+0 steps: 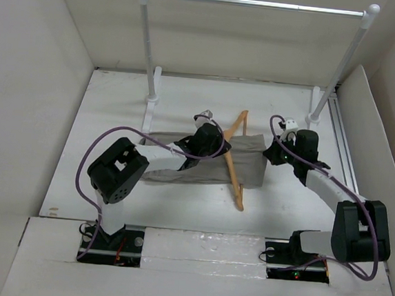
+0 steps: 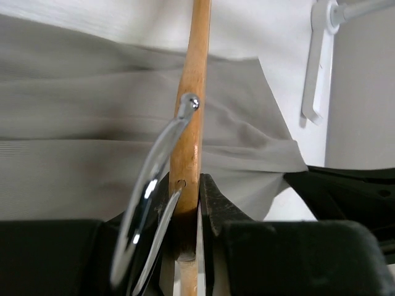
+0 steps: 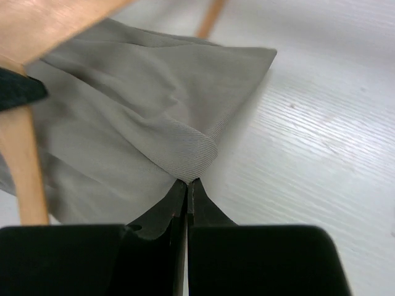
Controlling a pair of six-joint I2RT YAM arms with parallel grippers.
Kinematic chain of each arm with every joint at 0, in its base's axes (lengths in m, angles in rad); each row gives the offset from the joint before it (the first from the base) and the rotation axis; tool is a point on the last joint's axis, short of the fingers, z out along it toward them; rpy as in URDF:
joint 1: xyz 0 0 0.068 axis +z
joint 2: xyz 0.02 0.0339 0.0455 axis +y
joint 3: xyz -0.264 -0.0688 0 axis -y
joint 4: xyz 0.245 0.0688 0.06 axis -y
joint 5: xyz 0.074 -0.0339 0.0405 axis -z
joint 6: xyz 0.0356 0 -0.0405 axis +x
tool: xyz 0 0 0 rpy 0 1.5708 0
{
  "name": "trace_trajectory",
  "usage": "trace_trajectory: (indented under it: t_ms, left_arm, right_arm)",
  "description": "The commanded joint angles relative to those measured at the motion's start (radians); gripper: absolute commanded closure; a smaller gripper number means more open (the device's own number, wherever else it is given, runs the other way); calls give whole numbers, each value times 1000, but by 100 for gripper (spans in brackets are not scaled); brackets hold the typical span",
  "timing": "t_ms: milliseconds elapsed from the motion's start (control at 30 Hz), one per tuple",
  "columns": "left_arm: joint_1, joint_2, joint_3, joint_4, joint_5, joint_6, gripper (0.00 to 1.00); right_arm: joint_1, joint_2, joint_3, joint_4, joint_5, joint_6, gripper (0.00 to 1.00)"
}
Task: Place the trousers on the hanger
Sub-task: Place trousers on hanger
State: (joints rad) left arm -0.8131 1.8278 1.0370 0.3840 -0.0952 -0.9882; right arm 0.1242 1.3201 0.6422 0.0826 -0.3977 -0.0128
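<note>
Your left gripper (image 2: 188,188) has its jaws clamped narrow on the triangular clothes hanger of light tan wood (image 1: 234,186). They grip the neck, where the thin metal hook (image 2: 153,179) curls out. Your right gripper (image 3: 186,184) has its jaws pressed together on a folded corner of the soft, wrinkled grey-beige trousers (image 1: 244,167).

The trousers lie spread across the middle of the table, between your two arms. The hanger lies tilted across them, with its lower end past their near edge. From above, the left arm's black wrist hides part of the cloth.

Behind the trousers, a silver metal rail (image 1: 255,2) spans two white posts, well apart from the cloth. A grey metal strip (image 1: 340,136) runs along the right side.

All of this rests on a white table (image 1: 118,106), closed in by plain white walls (image 1: 31,71) on the left, back and right.
</note>
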Motion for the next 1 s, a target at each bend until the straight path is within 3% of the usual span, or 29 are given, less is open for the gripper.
trace_trajectory:
  t_ms: [0, 367, 967]
  left_arm:
    - [46, -16, -71, -269, -113, 115, 100]
    - [81, -171, -190, -342, -202, 229, 100]
    - [81, -263, -167, -407, -273, 379, 100]
  right_arm:
    - [-64, -28, 20, -49, -33, -49, 100]
    - [-190, 65, 37, -40, -39, -105, 100]
    - [-190, 168, 23, 20, -55, -104, 100]
